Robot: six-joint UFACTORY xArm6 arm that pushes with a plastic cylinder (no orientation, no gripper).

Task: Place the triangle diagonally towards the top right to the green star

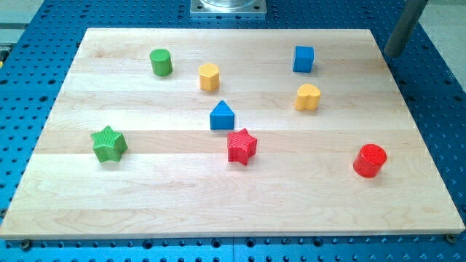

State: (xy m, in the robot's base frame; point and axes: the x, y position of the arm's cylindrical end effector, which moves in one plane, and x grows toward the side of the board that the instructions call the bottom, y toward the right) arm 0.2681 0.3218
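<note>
Approach is the step I am judging to be in hand, since nothing on the board [87, 211] is being touched at the moment. I am seeing my rod at the view's top right corner, where my tip [393, 55] is sitting just off the board's right edge, well apart from every block; being a bare rod it has nothing to open or close, and it is pressing on nothing. The blue triangle [222, 116] is sitting near the middle of the board, just above and to the left of the red star [242, 146], nearly touching it. The green star [109, 143] is lying well apart from it toward the view's left, a little lower. Between my tip and the triangle I am noting the yellow heart [308, 97] and the blue cube [303, 59], while the yellow hexagon [209, 76] and green cylinder [161, 62] are standing higher up on the left; the red cylinder [370, 161] is off at the lower right. The triangle is already lying up and right of the green star, but far off, so I am reckoning the next move calls for bringing my tip round to the triangle's right side, passing clear of the heart and the red star, then pushing leftward until the triangle is resting near the green star's upper right corner.
</note>
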